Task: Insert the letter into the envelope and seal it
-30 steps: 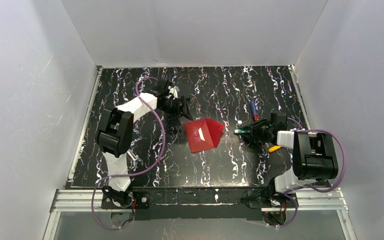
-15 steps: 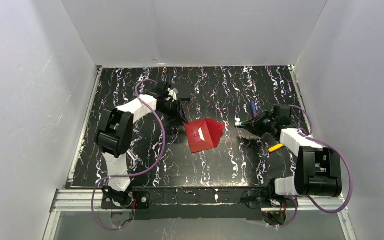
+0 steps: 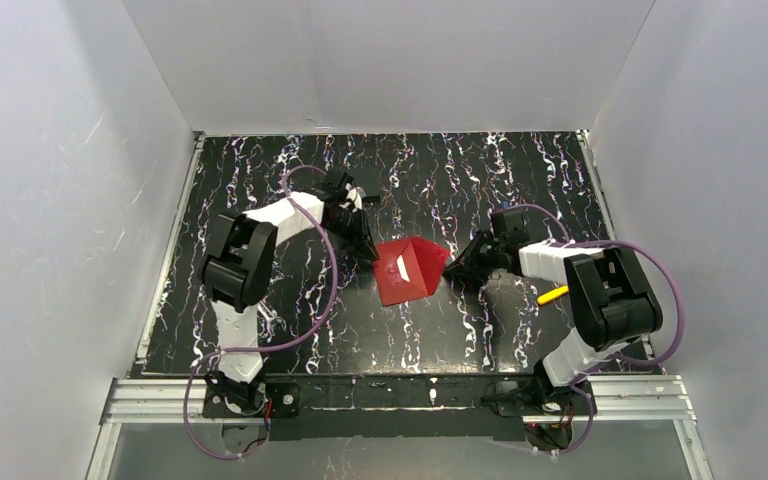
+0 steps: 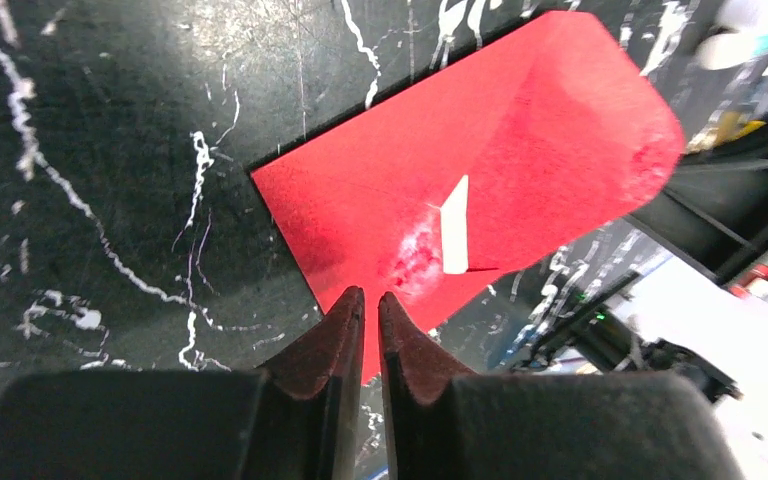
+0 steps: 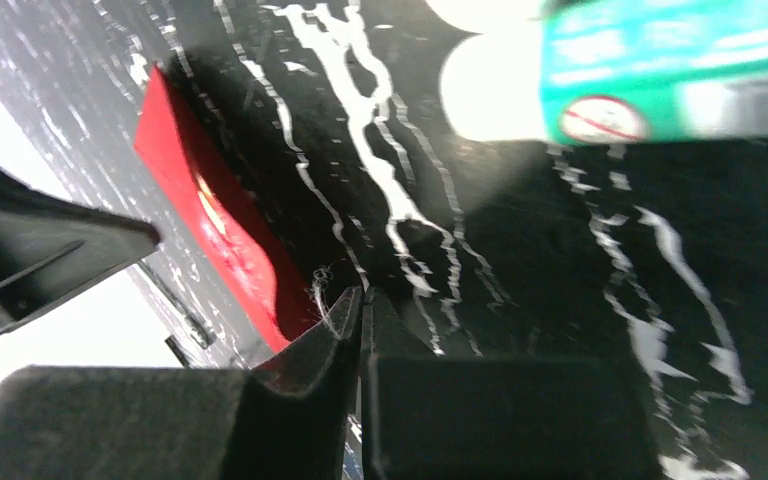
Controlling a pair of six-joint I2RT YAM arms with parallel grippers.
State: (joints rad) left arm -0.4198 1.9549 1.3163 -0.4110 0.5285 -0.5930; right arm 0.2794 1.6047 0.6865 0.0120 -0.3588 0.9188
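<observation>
Honestly, left gripper [image 4: 368, 300] and right gripper [image 5: 360, 297] look pinched closed, apparently empty, tips at opposite edges of the red envelope [image 4: 520, 140]; its pale sliver [image 4: 455, 225] I can't identify.

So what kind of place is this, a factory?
More likely a small robot test booth: plain white walls box in a black marbled table, and two robot arms are bolted to a metal rail at its edge.

- The table [image 3: 420, 330] has a black top with thin white veins, like marble.
- Plain white walls stand on three sides: back wall [image 3: 390, 60], left wall [image 3: 50, 200], right wall [image 3: 710, 150].
- A metal rail [image 3: 390, 400] runs along the table's near edge.
- The light is even, with soft shadows.
</observation>
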